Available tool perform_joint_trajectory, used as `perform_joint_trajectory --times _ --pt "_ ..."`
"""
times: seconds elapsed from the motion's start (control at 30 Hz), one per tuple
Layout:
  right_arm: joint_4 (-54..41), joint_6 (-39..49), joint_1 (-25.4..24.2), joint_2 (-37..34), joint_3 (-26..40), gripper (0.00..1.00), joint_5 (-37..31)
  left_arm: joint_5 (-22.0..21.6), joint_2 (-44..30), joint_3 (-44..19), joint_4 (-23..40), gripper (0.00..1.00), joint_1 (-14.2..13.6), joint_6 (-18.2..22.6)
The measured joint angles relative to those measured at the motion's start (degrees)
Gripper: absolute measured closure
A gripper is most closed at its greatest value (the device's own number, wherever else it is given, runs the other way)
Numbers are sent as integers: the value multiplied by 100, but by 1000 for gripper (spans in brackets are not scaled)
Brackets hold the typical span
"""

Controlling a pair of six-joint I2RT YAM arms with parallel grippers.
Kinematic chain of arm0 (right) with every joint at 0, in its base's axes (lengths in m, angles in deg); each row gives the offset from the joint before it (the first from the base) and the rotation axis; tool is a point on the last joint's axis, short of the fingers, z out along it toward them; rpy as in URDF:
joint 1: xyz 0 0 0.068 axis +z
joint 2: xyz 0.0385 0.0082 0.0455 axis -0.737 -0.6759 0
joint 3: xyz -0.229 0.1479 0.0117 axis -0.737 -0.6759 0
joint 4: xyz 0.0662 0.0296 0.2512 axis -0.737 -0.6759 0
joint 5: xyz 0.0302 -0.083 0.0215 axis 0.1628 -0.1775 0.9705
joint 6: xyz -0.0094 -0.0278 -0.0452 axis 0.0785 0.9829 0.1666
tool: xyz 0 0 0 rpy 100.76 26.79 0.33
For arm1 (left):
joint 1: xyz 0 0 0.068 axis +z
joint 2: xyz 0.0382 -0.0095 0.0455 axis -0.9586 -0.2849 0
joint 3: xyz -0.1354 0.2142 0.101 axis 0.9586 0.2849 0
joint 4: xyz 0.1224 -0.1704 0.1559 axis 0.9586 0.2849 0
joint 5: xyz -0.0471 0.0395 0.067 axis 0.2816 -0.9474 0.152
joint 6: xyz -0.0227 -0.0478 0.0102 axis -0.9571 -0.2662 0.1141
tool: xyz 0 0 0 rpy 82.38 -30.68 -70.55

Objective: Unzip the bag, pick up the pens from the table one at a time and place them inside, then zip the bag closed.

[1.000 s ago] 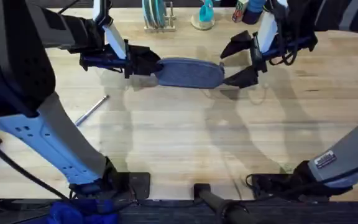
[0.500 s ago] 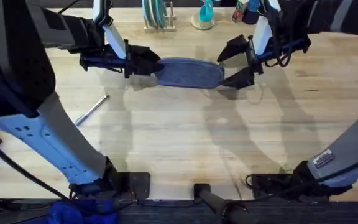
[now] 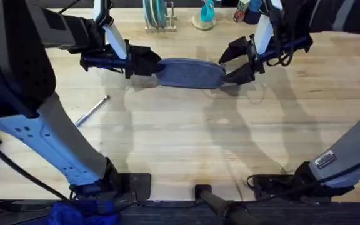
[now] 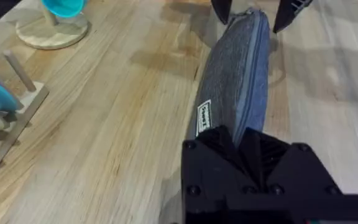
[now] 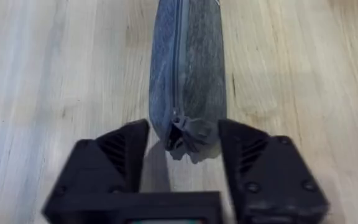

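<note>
The bag [image 3: 190, 73] lies zipped shut toward the far side of the surface [image 3: 186, 144], the left gripper [image 3: 147, 63] pinched on one end and the right gripper [image 5: 180, 149] spread, its jaws straddling the other end where the small zipper pull [image 5: 178, 127] hangs. In my judgement, a clean unzip requires the right gripper to close squarely on that pull rather than on the bunched cloth beside it, then draw straight along the zipper line while the left gripper keeps the soft pouch taut. The pouch is blue-grey woven fabric, long and oval, limp at the ends; one slim metallic pen [image 3: 92, 110] lies apart on the pale, grained wood.
</note>
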Motion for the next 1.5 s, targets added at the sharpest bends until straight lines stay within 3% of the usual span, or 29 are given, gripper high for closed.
perform_joint_trajectory --times 0.13,0.3,0.93,1.5 --pt "-24 -22 0 0 57 796 -2 0 0 0 -7 961 2 0" --pt "-42 -45 11 0 92 960 -13 0 0 0 -37 961 2 0" --pt "-187 -44 -81 -2 176 973 -4 -4 0 0 -37 961 -26 0" --pt "-1833 -44 -199 -90 1329 972 -109 0 0 0 -33 961 -133 0"
